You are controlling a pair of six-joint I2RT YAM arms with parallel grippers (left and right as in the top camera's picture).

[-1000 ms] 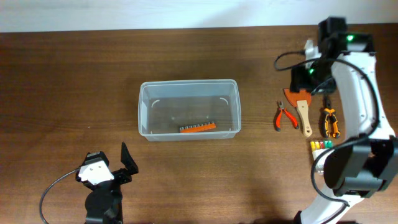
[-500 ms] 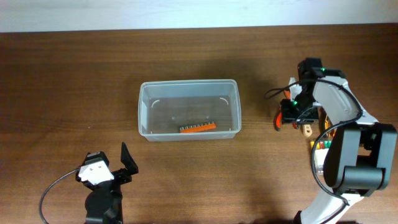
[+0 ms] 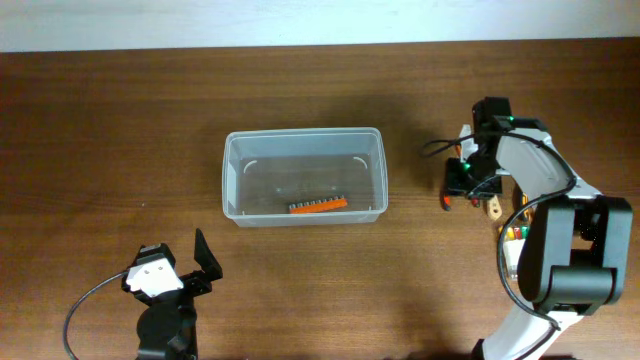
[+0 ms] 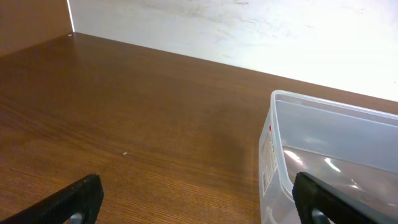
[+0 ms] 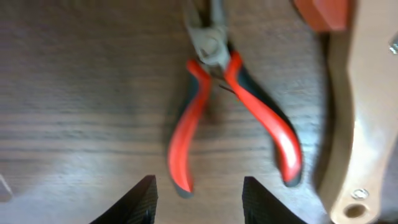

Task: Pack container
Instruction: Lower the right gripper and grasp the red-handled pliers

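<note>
The container, a large clear plastic tub, stands mid-table with an orange bit holder lying in it. Its near corner shows in the left wrist view. My left gripper is open and empty near the front left, short of the tub. My right gripper hangs over red-handled pliers to the right of the tub. In the right wrist view the pliers lie flat on the wood, and the open fingers straddle the end of the left handle.
A wooden-handled brush lies just right of the pliers, also in the right wrist view. An orange-and-black tool and a small clear box of coloured bits lie further right.
My right arm swung from the back right down and leftward, coming over the red pliers. The left arm and the tub have not moved.
</note>
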